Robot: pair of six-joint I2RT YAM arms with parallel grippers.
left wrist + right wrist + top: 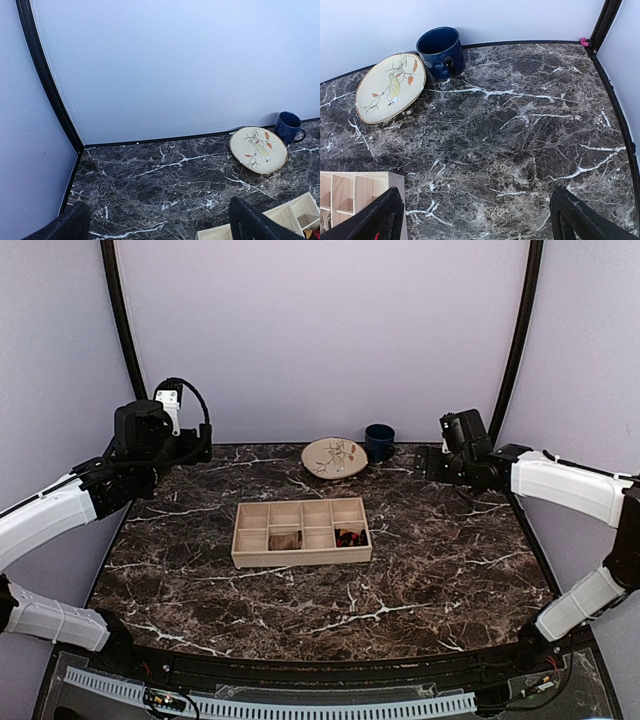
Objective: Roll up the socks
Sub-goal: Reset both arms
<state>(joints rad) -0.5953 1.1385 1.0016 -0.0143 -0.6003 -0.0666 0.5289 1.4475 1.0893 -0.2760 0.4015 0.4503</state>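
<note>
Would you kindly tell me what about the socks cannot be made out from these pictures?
Tan sock: too small in the top view to tell whether it is rolled.
Argyle sock: likewise too small in the top view to judge its shape.
Tray: cut off by the bottom edge in both wrist views, so its sock compartments are mostly out of frame there.

Bright, even, diffuse light — the pale walls (175, 65) show no hard shadows. Past the left fingers (252, 222) the marble table (150, 185) is sharp and faintly glossy. Those fingers, like the right fingers (377, 220), sit dark and slightly soft — the frame pole (45, 80) bows above them.
</note>
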